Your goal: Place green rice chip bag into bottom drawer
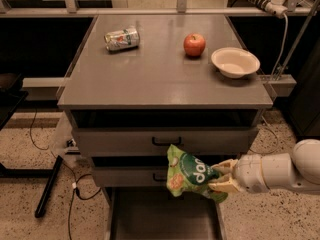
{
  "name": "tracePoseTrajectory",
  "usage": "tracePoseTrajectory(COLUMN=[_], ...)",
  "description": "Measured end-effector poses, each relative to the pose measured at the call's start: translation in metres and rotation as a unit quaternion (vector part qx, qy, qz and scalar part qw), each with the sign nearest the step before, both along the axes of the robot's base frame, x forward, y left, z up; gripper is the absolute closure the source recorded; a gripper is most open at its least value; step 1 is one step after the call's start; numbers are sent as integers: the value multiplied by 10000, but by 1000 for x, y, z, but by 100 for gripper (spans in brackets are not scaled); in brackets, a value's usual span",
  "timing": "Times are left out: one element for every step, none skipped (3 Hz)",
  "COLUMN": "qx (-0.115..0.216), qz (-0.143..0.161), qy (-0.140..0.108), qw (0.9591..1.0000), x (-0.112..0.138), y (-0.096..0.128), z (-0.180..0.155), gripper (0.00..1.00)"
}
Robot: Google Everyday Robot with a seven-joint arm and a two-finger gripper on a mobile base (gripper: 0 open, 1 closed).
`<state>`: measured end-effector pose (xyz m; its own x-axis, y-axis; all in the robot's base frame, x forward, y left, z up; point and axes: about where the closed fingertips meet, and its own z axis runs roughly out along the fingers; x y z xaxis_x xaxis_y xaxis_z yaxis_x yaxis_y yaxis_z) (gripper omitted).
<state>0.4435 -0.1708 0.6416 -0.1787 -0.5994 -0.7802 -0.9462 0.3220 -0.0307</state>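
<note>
The green rice chip bag [187, 173] is crinkled and glossy, with white lettering. It hangs in the air in front of the middle drawer, above the open bottom drawer [162, 216]. My gripper [221, 176] reaches in from the right and is shut on the bag's right edge. The bottom drawer is pulled out at the frame's lower middle. Its plain grey floor shows and its front end is cut off by the frame.
On the cabinet top [160, 79] lie a green-and-silver can [121, 38], a red apple [194, 44] and a white bowl [235, 62]. Two upper drawers with black handles [166, 142] are closed. Cables [55, 156] run on the floor at left.
</note>
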Motion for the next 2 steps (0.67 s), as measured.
tracePoseTrajectory(qx=[-74,-234], qz=[-187,-420], qy=[19,0], qw=[9998,9988], x=[3,12], y=[3,8], z=[-21,-72], gripper=[100,100])
